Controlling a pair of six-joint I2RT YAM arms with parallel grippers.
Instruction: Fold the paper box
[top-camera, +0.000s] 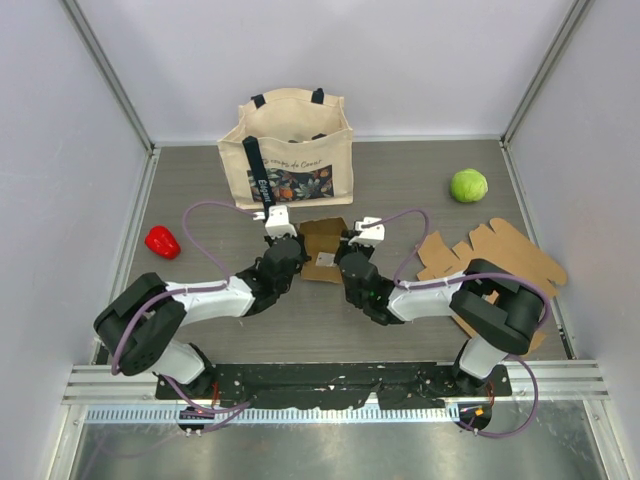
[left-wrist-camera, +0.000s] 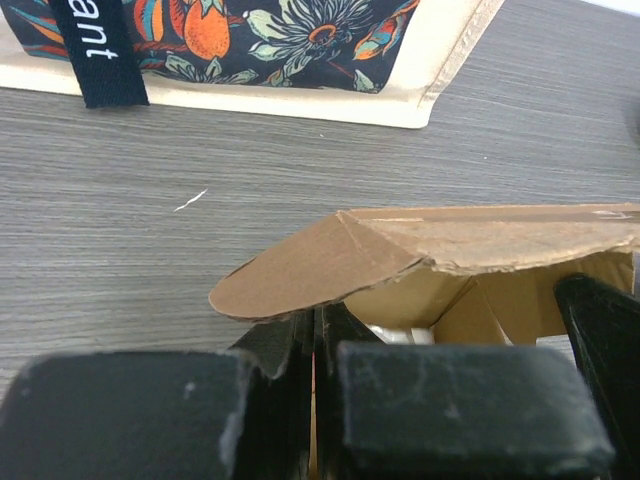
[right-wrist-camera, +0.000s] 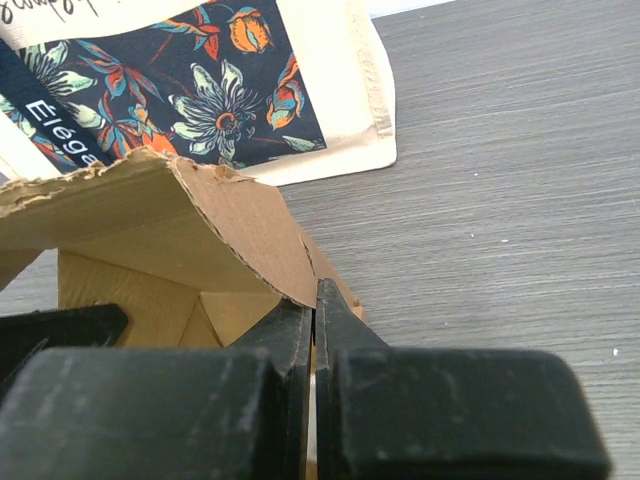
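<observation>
Two tools hold the task's thing. The left tool (top-camera: 298, 256) and the right tool (top-camera: 346, 262) are both closed, each on one side edge of the top flap of the small brown cardboard box (top-camera: 322, 248). The box sits partly formed at the middle of the grey wood-grain desk (top-camera: 400, 170), just in front of the cream canvas tote bag with the floral panel (top-camera: 288, 150). A thin edge of card shows in the slit between the left tool's black fingers (left-wrist-camera: 280, 350), and likewise in the right wrist view. The top flap (left-wrist-camera: 300, 275) arches over the open interior.

Hazards from this position:

1. Tearing. The flap edges look ragged. If the tools pull apart or twist in opposite senses, the pinched edges are likely to rip.
2. Collapse. Pushing the tools toward each other can buckle the walls instead of bending them along the creases.
3. Slip. Each grip takes only a narrow strip of card, so a quick lift can drag the flap free and skew the box.
4. Unsecured flap. Both tools bear on the top flap, which probably springs up unless tucked.
5. Collision. A forward push can drive the box into the bag.

The flat brown cardboard blank (top-camera: 500, 262), green round object (top-camera: 468, 185) and red pepper-shaped object (top-camera: 162, 241) lie well apart from the box.
</observation>
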